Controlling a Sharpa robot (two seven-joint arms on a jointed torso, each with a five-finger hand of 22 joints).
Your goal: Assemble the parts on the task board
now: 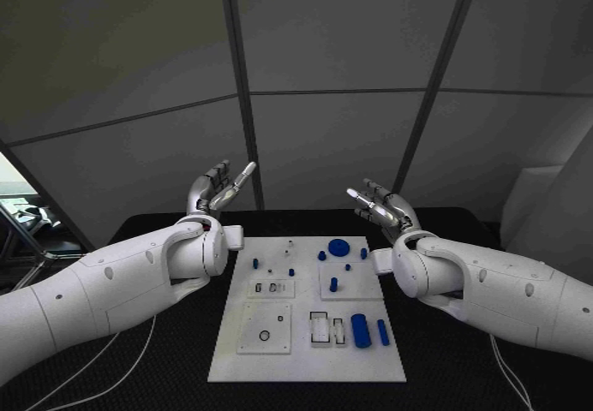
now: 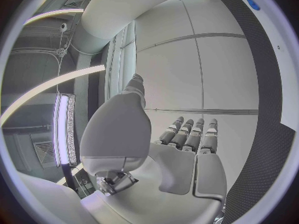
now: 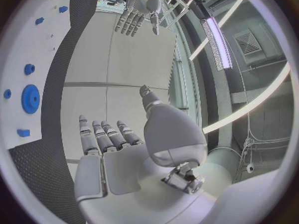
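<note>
A black table (image 1: 161, 231) with a textured surface stands before grey wall panels (image 1: 333, 145) divided by dark seams. Two thin white cables (image 1: 117, 364) trail across the table's near left part; another (image 1: 506, 368) crosses the near right part.

The task board (image 1: 241, 364) is plain white on a black table (image 1: 148, 377) with a fine woven texture. The parts are blue, among them a toothed gear (image 3: 30, 98), a thick cylinder (image 1: 361, 330) and a thinner rod (image 1: 383, 332). The left hand (image 1: 220, 188) and right hand (image 1: 380, 207) are silver-grey with dark finger segments, on glossy white arms.
</note>
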